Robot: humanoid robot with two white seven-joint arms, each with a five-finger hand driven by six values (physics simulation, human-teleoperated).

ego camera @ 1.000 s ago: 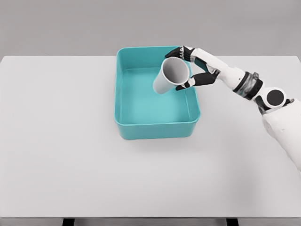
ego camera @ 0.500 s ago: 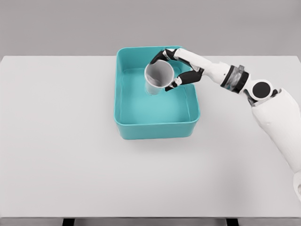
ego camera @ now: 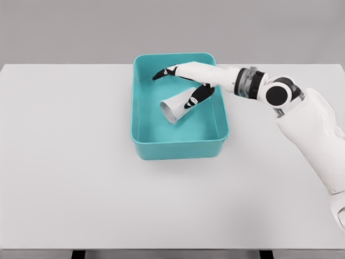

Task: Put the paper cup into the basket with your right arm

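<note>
The white paper cup [ego camera: 174, 108] lies on its side inside the teal basket [ego camera: 178, 149], its mouth facing the lower left. My right hand [ego camera: 173, 89] reaches over the basket from the right, with the fingers [ego camera: 163, 72] stretched out toward the far left wall. The thumb [ego camera: 193, 99] hangs just over the cup's base end. The hand is open and no longer wraps the cup. The left arm is out of view.
The basket stands at the back middle of a white table [ego camera: 70, 162]. My right forearm [ego camera: 253, 86] crosses the basket's far right corner. Nothing else stands on the table.
The hand swung left over the basket and its fingers spread. The cup left the grasp, dropped and tipped onto its side on the basket floor.
</note>
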